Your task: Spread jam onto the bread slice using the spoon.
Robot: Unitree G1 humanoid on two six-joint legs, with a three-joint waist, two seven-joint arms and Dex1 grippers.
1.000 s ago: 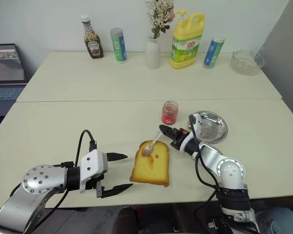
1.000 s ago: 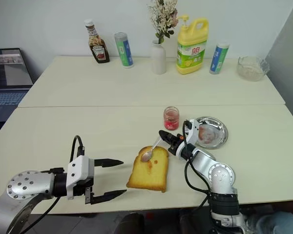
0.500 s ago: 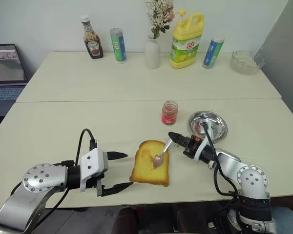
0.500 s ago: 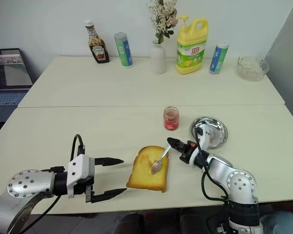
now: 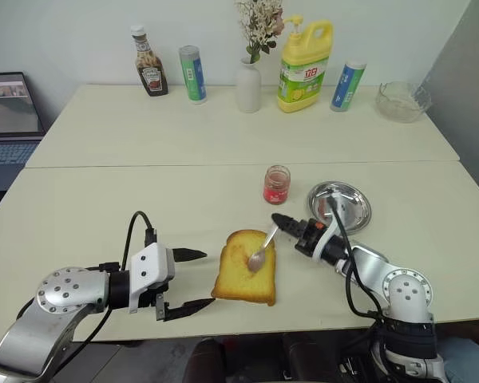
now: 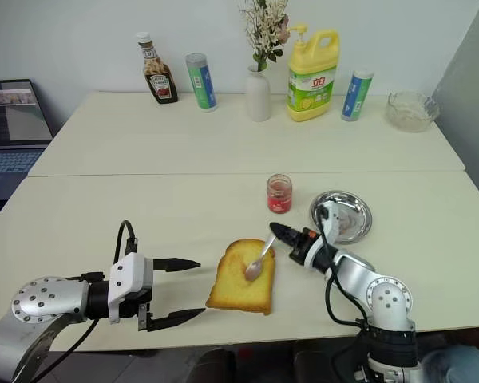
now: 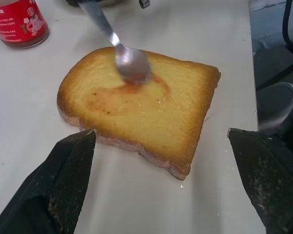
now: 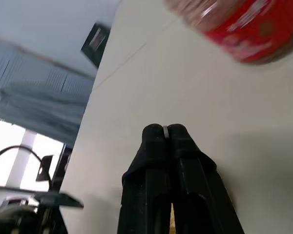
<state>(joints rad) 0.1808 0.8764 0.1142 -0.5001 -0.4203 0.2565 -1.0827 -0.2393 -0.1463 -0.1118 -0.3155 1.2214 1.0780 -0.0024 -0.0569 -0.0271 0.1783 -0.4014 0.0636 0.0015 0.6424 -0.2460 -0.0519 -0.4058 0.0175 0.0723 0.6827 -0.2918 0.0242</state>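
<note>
The bread slice (image 5: 244, 279) lies flat on the table in front of me, with a thin reddish smear of jam (image 7: 112, 100) across its top. The spoon (image 5: 263, 248) slants down from the right, its bowl (image 7: 132, 64) resting on the toast beside the smear. My right gripper (image 5: 282, 222) is shut on the spoon's handle (image 8: 164, 129), just right of the toast's far corner. The jam jar (image 5: 276, 184) stands uncapped behind the toast. My left gripper (image 5: 209, 278) is open, level with the toast's left edge, and holds nothing.
A round steel dish (image 5: 353, 212) sits right of the jar, behind my right arm. Along the far edge stand a ketchup bottle (image 5: 149, 72), two tubes, a white vase (image 5: 249, 86), a yellow detergent bottle (image 5: 306, 66) and a glass bowl (image 5: 403, 101). A laptop (image 5: 12, 108) is at far left.
My right gripper dragged the spoon's bowl from the toast's far left corner to its middle, the arm swinging rightward. The left arm stayed still.
</note>
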